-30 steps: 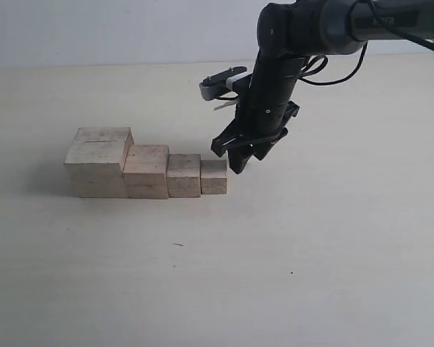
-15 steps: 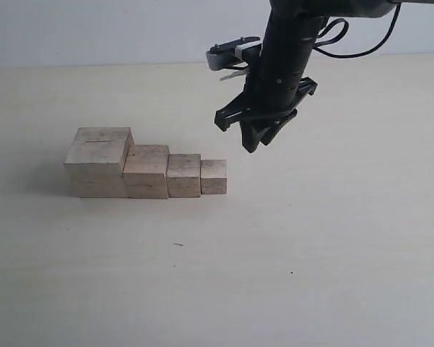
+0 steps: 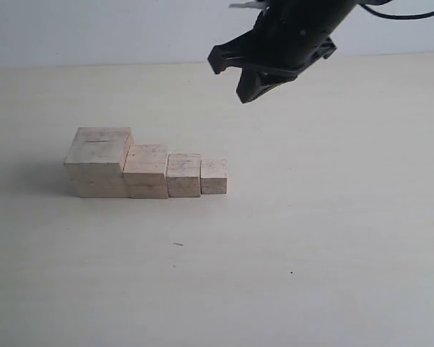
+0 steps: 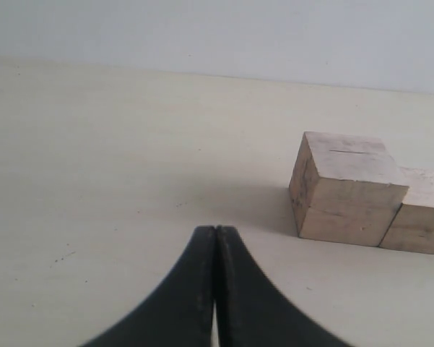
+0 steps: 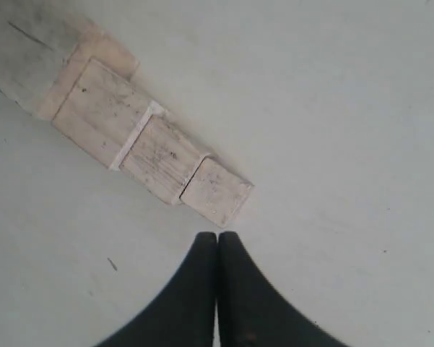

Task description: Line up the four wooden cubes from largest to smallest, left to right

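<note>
Found right gripper (image 3: pixel 247 95) pressed together, empty, raised well clear of the four wooden cubes (image 3: pixel 147 171), set touching in a row on the table (image 3: pixel 318 246), largest leftmost. Found left gripper (image 4: pixel 215 235) pressed together too, empty.

This looks like a robotics lab or test bench. A bare, pale desk (image 3: pixel 332 238) stands against a blank, light wall (image 3: pixel 94 29), and a black robot arm (image 3: pixel 296 36) reaches over it under even, flat lighting.
</note>
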You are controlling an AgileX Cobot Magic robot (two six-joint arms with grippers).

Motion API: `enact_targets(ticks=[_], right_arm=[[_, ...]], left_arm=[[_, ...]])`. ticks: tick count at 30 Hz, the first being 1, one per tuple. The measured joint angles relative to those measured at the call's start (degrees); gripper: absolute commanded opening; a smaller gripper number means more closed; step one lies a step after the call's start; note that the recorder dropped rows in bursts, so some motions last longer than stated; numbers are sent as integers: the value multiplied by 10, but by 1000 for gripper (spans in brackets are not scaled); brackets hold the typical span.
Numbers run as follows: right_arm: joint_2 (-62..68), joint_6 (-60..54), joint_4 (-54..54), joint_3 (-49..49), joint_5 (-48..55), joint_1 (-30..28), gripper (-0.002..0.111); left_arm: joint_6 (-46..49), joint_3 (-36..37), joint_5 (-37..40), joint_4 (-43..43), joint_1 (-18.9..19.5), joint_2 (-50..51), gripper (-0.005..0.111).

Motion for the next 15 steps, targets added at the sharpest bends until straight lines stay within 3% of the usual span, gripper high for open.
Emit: enact_targets(ticks=[7, 15], right_arm=[[-208, 10, 4, 195, -154, 0, 0], [-374, 12, 6, 240, -125, 0, 0]], left_arm=[[0, 0, 0, 0, 0, 0, 0], [0, 0, 0, 0, 0, 0, 0]])
